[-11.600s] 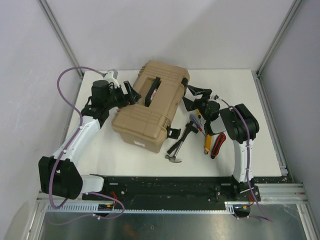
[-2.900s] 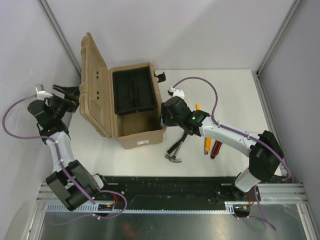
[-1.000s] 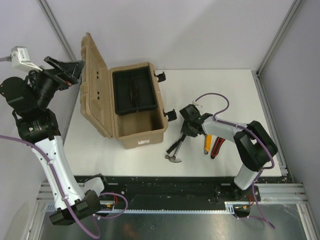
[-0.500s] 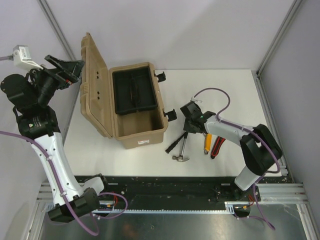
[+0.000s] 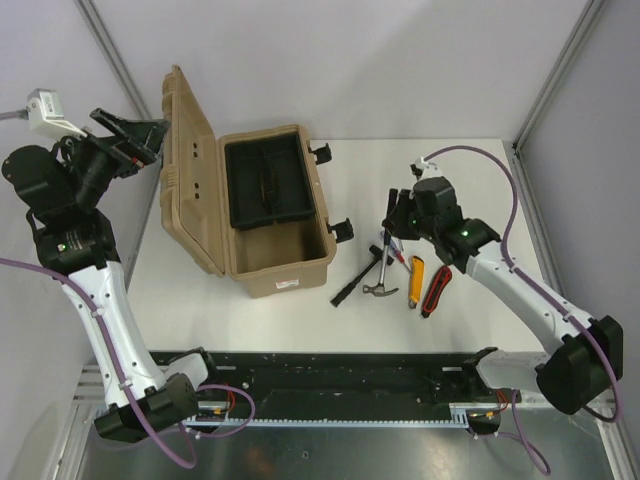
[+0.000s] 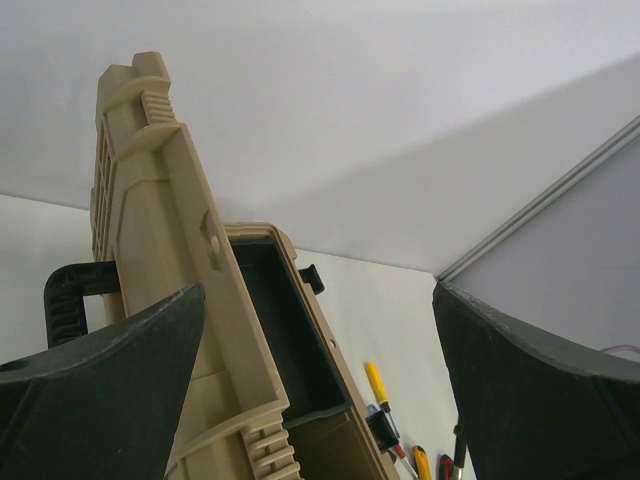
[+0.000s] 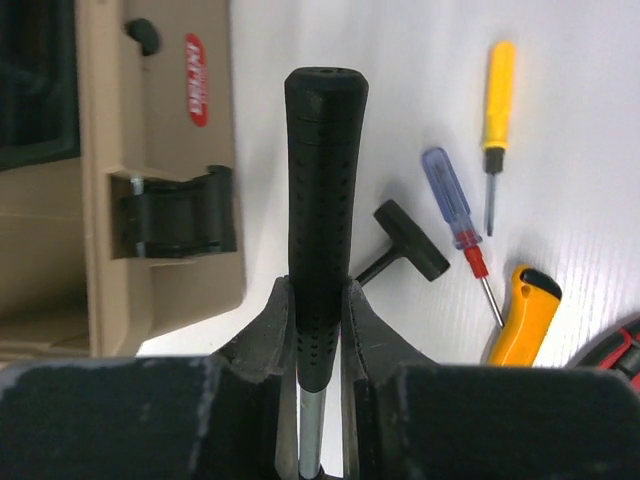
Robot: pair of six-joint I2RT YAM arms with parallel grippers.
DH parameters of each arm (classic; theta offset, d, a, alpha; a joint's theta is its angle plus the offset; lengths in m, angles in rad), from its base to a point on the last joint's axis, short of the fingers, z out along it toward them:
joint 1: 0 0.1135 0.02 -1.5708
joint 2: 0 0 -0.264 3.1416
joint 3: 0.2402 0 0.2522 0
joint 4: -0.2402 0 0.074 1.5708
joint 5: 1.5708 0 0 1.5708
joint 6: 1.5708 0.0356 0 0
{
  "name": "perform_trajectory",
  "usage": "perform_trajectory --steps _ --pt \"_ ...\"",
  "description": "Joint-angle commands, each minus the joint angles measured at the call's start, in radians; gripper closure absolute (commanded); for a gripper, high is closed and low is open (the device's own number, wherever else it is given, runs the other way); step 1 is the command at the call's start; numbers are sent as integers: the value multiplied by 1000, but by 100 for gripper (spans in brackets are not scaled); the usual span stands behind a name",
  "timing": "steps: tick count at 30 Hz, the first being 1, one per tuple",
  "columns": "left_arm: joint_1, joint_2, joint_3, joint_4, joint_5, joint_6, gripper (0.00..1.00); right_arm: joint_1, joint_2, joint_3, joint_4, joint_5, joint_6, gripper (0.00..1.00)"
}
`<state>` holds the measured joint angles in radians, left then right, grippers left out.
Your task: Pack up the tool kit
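The tan tool kit box (image 5: 285,268) stands open with its lid (image 5: 186,170) raised on the left and a black tray (image 5: 265,185) in its far half. My right gripper (image 5: 399,213) (image 7: 318,295) is shut on the hammer's black grip (image 7: 322,190), right of the box; the hammer head (image 5: 380,290) hangs toward the table. My left gripper (image 5: 135,138) (image 6: 318,300) is open beside the lid (image 6: 170,290), which stands beyond its fingers. On the table lie screwdrivers (image 7: 452,205), a yellow knife (image 5: 416,284) and a red-black handled tool (image 5: 436,290).
A black T-handled tool (image 5: 350,284) lies between the box's front latch (image 5: 343,229) and the hammer. A yellow screwdriver (image 7: 497,90) lies farther out. Grey walls and metal frame posts (image 5: 545,95) ring the white table.
My right gripper has closed on the hammer's grip and carried it up and to the right, off its earlier spot. The left arm has moved up and the box's lid has been opened.
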<state>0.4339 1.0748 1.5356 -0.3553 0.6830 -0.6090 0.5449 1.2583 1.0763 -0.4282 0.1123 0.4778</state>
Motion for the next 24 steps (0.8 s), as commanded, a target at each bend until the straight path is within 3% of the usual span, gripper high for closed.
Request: perform_trajectory --steps 1,8,17,24 --pt "-8 0 45 11 -12 18 1 -32 -60 109 64 -194 -83 100" --pt "-12 10 46 10 -23 26 1 -17 59 349 219 -338 -33 100" --pt "-28 24 33 11 -36 41 1 69 429 722 367 -248 -70 100" --pt "-38 14 33 10 -43 43 1 123 708 992 359 -219 -148 100"
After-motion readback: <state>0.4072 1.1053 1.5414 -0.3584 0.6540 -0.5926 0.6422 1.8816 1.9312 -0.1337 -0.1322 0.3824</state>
